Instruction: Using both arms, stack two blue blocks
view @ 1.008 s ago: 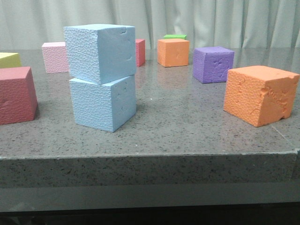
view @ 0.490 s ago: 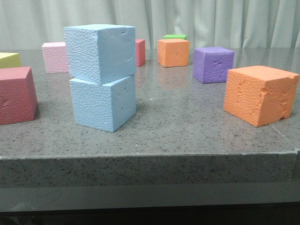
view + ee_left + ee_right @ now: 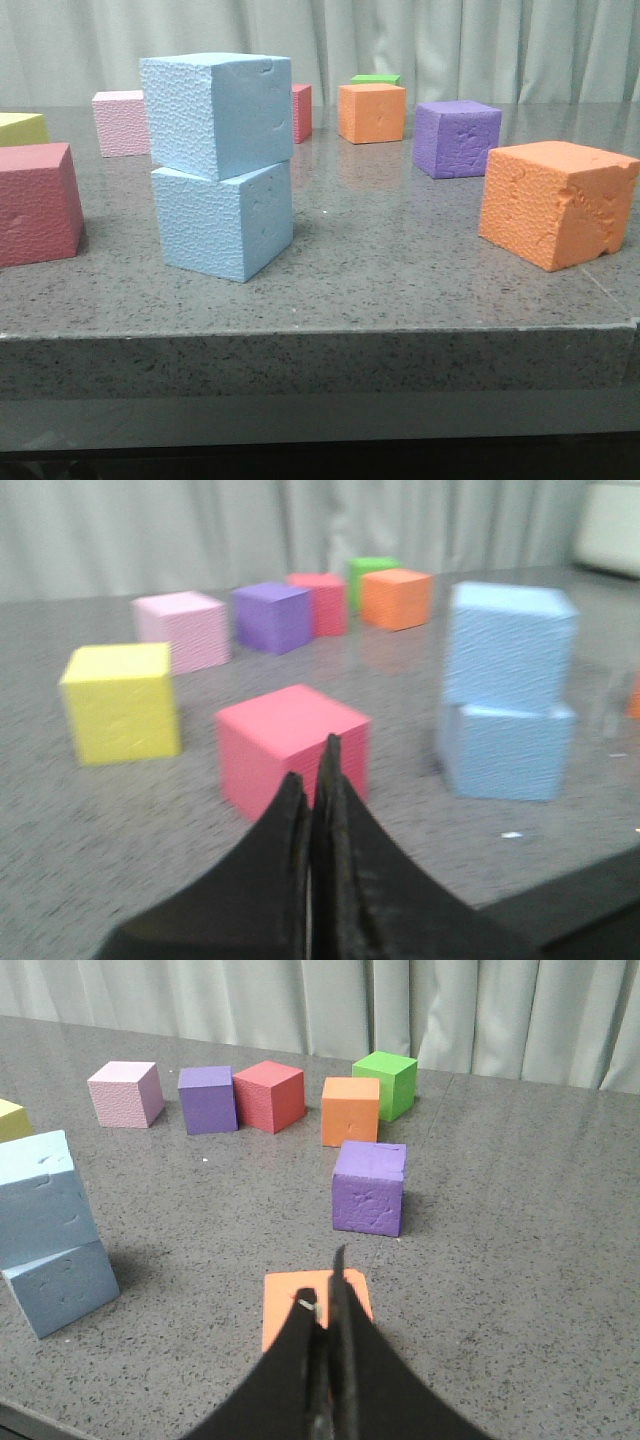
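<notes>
Stacked on the grey table (image 3: 400, 270): top blue block (image 3: 217, 112) seated on bottom blue block (image 3: 222, 222), upper one turned slightly and overhanging a little. Pebbled foam faces, small dents on the sides toward the right.

Near to far, taking the stack as landmark in the front view: beside it at left, a red cube (image 3: 38, 203); well to its right, a chipped, cracked orange cube (image 3: 555, 202). Behind that, a purple cube (image 3: 457, 137) with pitted face. Farther back, pink cube (image 3: 121, 123) left of the stack, small orange cube (image 3: 371, 112), green cube (image 3: 376, 79) at the rear.

No arms in the front view. Seen only from the wrists: left gripper (image 3: 312, 775) with black fingers pressed together, nothing between them, hanging in front of the red cube; right gripper (image 3: 327, 1285) likewise closed and empty, above the near orange cube. Yellow cube (image 3: 122, 702) whole only in the left wrist view, which is blurred; second purple cube (image 3: 207, 1099) beside the pink one there and in the right wrist view.
</notes>
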Tool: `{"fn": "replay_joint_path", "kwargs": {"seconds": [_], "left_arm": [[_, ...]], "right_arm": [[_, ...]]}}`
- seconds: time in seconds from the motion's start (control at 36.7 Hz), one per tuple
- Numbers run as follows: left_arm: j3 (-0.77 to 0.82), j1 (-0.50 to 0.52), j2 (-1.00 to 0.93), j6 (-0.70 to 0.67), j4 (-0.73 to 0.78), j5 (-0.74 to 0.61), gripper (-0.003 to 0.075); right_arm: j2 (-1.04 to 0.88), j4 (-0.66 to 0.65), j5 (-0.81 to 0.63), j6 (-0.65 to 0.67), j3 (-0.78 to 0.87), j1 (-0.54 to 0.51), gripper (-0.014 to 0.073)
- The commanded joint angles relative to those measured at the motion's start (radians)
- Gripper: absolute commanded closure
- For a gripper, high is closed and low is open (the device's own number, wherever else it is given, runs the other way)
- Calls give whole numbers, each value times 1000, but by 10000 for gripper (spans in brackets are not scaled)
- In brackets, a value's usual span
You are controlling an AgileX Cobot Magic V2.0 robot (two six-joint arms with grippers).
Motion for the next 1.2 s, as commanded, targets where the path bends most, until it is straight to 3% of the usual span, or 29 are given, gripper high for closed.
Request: {"fn": "replay_joint_path", "kwargs": {"seconds": [0.0,0.19,0.3,1.17], "left_arm": [[14,80,-18,-1,-3,-118,741],[80,299,-18,-1,-3,-133,741],[106,362,-18,-1,-3,-189,741],[106,366,-16,-1,-3,-185,741]], "right_arm": [[8,22,-60,-1,-24,-7,660],[8,22,-60,-1,-24,-7,660],[8,22,-60,-1,-24,-7,660],[8,22,-60,-1,-24,-7,660]]}}
